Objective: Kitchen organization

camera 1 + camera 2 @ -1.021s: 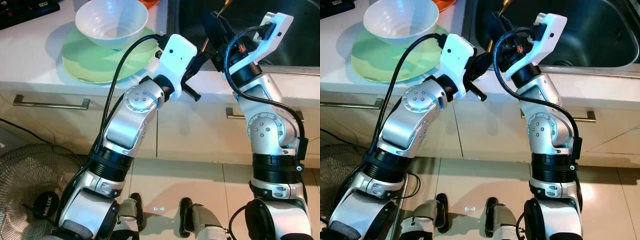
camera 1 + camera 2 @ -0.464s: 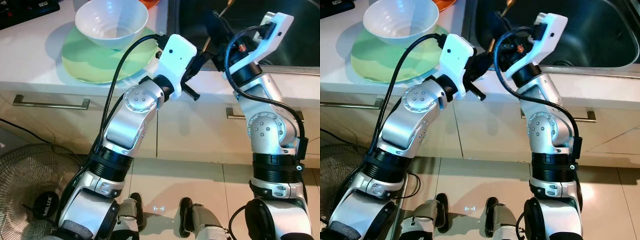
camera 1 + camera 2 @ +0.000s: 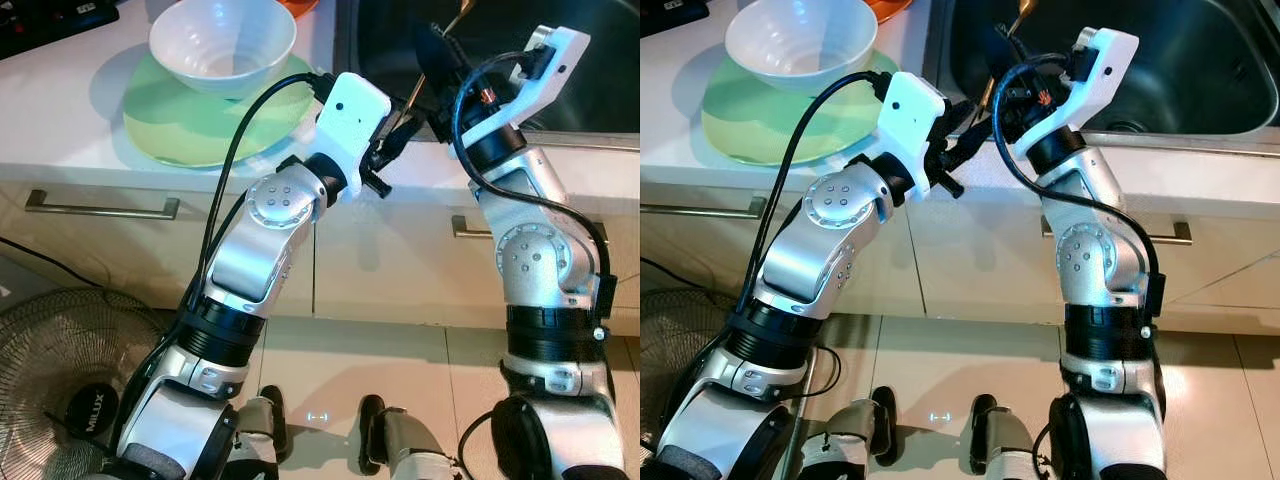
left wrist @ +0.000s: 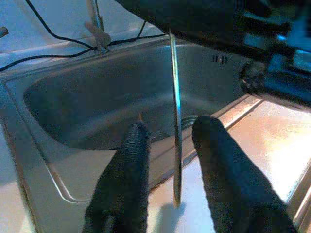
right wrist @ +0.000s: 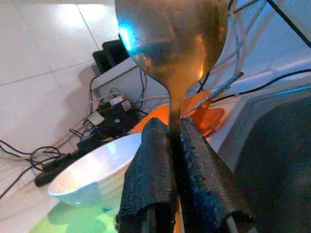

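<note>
My right gripper (image 5: 172, 131) is shut on the neck of a golden metal spoon (image 5: 170, 39), held bowl-up over the near left corner of the steel sink (image 3: 1200, 70). The spoon's thin handle (image 4: 175, 121) runs down between the two black fingers of my left gripper (image 4: 173, 128), which is open, with a gap on either side of the handle. In the head views the left gripper (image 3: 393, 128) sits just below and left of the right gripper (image 3: 435, 62), at the counter's front edge.
A white bowl (image 3: 222, 40) stands on a green plate (image 3: 190, 130) on the white counter to the left of the sink. An orange dish (image 5: 206, 116) and cables lie behind them. Drawer fronts with a metal handle (image 3: 100, 205) are below. A floor fan (image 3: 60, 380) stands at lower left.
My left gripper has opened its fingers around the spoon's handle. The right arm has barely shifted, still holding the spoon.
</note>
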`<state>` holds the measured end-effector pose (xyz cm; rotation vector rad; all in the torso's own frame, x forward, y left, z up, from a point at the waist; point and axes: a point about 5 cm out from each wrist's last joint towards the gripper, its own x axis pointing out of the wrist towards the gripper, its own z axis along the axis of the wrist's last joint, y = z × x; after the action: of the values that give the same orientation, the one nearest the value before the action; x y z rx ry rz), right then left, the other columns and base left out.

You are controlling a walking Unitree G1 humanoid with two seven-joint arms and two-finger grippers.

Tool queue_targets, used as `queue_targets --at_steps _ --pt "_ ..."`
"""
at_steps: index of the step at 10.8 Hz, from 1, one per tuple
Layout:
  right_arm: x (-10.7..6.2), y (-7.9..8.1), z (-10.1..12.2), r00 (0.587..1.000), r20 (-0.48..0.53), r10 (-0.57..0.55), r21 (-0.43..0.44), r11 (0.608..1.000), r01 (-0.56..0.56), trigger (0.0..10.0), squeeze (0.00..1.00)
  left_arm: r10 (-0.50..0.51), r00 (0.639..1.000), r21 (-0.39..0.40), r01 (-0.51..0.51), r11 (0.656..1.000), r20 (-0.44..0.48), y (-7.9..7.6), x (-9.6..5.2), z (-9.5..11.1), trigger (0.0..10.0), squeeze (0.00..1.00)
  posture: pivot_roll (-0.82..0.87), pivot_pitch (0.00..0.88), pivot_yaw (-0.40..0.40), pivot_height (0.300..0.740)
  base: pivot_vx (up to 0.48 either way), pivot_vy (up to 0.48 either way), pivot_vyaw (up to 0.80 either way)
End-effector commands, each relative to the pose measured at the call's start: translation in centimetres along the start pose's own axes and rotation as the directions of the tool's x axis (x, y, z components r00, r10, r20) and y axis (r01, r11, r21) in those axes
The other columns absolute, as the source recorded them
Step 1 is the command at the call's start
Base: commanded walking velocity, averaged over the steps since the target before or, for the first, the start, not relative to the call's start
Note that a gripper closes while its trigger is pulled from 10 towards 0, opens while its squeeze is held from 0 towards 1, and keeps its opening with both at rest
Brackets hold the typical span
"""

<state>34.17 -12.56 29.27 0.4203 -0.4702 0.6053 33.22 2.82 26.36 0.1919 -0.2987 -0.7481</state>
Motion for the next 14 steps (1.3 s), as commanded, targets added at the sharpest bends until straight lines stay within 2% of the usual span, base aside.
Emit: queue_targets --at_steps 1,2,3,4,5,6,7,8,9,11,12,14 --pt "0.2 -0.4 1.2 0.999 0.043 -0.008 -0.034 0.999 0.009 0.0 0.00 0.009 1.000 0.009 -0.009 1.000 0.010 -0.1 -0.3 0.1 10.0 0.68 0.14 0.265 -0.024 0.740 0.000 0.000 0.00" --pt "0.7 -1.4 1.7 0.998 0.049 -0.042 -0.061 0.997 0.045 0.5 0.00 0.017 1.000 0.012 -0.017 1.000 -0.001 -0.1 -0.5 -0.1 10.0 0.00 0.14 0.266 -0.025 0.740 0.000 0.000 0.00" --pt "1.1 -2.5 2.2 0.995 0.053 -0.082 -0.089 0.992 0.087 8.5 0.00 0.025 1.000 0.011 -0.025 1.000 -0.009 0.0 -0.6 -0.4 10.0 0.00 0.14 0.268 -0.029 0.740 0.000 0.000 0.00" --pt "1.4 -3.4 2.5 0.991 0.054 -0.119 -0.112 0.986 0.124 10.0 0.00 0.030 0.999 0.009 -0.030 1.000 -0.014 0.0 -0.7 -0.5 10.0 0.00 0.14 0.269 -0.031 0.740 0.000 0.000 0.00" --pt "1.8 -4.4 2.8 0.985 0.058 -0.163 -0.132 0.977 0.169 10.0 0.00 0.037 0.999 0.007 -0.037 0.999 -0.019 0.1 -0.8 -0.6 10.0 0.00 0.15 0.272 -0.034 0.740 0.000 0.000 0.00" --pt "2.4 -6.1 2.5 0.970 0.045 -0.238 -0.218 0.945 0.242 10.0 0.00 0.051 0.998 0.005 -0.051 0.999 -0.026 0.2 -1.1 -0.7 10.0 0.00 0.15 0.272 -0.037 0.740 0.000 0.000 0.00" --pt "2.5 -6.7 2.1 0.964 0.036 -0.264 -0.277 0.924 0.263 10.0 0.00 0.054 0.998 0.008 -0.054 0.999 -0.029 0.1 -1.2 -0.8 10.0 0.00 0.16 0.272 -0.039 0.740 0.000 0.000 0.00" --pt "2.4 -7.0 1.9 0.960 0.036 -0.279 -0.292 0.915 0.277 10.0 0.00 0.054 0.998 0.007 -0.054 0.999 -0.029 0.1 -1.3 -0.8 10.0 0.00 0.17 0.272 -0.041 0.740 0.000 0.000 0.00" --pt "2.2 -7.9 1.3 0.942 0.040 -0.333 -0.344 0.881 0.325 10.0 0.00 0.052 0.998 0.008 -0.052 0.999 -0.032 -0.1 -1.5 -0.9 10.0 0.00 0.18 0.274 -0.045 0.740 0.000 0.000 0.00" --pt "1.2 -9.0 -1.3 0.908 -0.020 -0.419 -0.369 0.847 0.383 10.0 0.00 0.060 0.997 0.009 -0.059 0.998 -0.047 -0.3 -2.0 -1.0 10.0 0.00 0.20 0.284 -0.048 0.740 0.000 0.000 0.00" --pt "0.8 -9.1 -2.6 0.901 -0.058 -0.430 -0.369 0.848 0.381 10.0 1.00 0.060 0.997 0.008 -0.059 0.998 -0.056 -0.4 -2.2 -1.2 10.0 0.00 0.20 0.286 -0.047 0.740 0.000 0.000 0.00" --pt "0.3 -9.3 -3.5 0.886 -0.074 -0.457 -0.385 0.833 0.397 10.0 1.00 0.057 0.996 0.005 -0.057 0.998 -0.063 -0.5 -2.3 -1.2 10.0 0.00 0.21 0.288 -0.043 0.740 0.000 0.000 0.00"
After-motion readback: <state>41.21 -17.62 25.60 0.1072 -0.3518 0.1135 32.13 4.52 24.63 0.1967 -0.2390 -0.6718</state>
